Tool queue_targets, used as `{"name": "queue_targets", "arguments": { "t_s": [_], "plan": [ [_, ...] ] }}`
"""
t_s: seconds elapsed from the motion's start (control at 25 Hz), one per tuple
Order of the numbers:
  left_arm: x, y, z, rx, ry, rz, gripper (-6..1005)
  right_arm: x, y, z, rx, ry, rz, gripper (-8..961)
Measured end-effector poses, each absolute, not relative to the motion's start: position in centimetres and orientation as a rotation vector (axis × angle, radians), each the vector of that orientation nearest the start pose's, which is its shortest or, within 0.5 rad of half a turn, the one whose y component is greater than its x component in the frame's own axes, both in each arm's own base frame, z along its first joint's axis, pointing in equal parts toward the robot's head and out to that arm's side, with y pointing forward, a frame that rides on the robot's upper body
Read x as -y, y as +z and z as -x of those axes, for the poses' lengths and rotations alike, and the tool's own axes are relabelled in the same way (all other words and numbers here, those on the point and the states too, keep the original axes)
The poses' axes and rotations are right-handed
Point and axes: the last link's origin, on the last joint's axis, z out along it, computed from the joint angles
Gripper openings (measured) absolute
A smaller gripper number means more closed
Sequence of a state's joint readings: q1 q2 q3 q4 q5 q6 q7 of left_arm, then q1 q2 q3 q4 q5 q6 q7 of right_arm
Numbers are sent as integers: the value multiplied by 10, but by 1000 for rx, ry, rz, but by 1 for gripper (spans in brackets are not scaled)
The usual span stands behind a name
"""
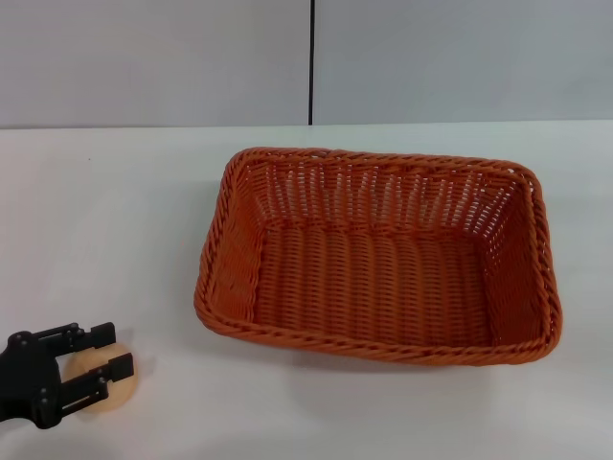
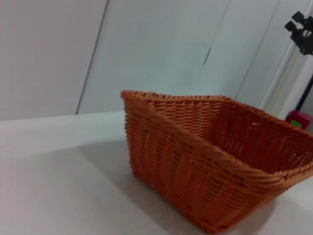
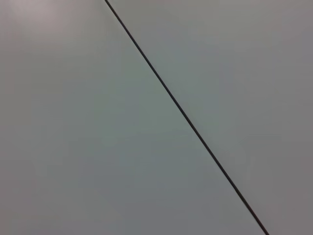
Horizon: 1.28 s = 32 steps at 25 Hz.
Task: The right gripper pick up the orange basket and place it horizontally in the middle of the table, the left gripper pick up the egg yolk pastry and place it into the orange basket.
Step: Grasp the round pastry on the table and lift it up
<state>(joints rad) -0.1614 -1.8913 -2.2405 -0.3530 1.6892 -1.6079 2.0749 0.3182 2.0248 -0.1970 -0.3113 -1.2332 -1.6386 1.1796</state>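
Observation:
The orange basket (image 1: pixel 378 254) lies flat and lengthwise across the white table (image 1: pixel 115 220), centre to right, and it is empty. The left wrist view shows the orange basket (image 2: pixel 215 161) from one corner. At the near left edge of the table my left gripper (image 1: pixel 110 353) is over the egg yolk pastry (image 1: pixel 117 391), a small pale golden bun. Its two black fingers are apart, with the pastry showing between and past them. The right gripper shows at the top right of the left wrist view, and the right wrist view holds only grey wall.
A grey wall (image 1: pixel 153 57) with a dark vertical seam (image 1: pixel 311 57) runs behind the table. Bare tabletop separates the pastry from the basket. Beyond the basket, the left wrist view shows a black stand (image 2: pixel 303 32) and a red object (image 2: pixel 298 119).

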Motion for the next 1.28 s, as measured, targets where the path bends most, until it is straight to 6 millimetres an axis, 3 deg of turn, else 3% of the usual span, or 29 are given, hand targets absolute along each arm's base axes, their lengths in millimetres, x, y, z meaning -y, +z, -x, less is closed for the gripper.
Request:
{"name": "queue_targets", "arguments": {
  "t_s": [1.04, 1.28],
  "plan": [
    [-186, 23, 393, 905, -618, 2539, 524, -284, 113, -348, -697, 1430, 1441, 441],
    [-188, 24, 393, 893, -617, 2530, 377, -284, 114, -348, -697, 1430, 1441, 441]
  ]
}}
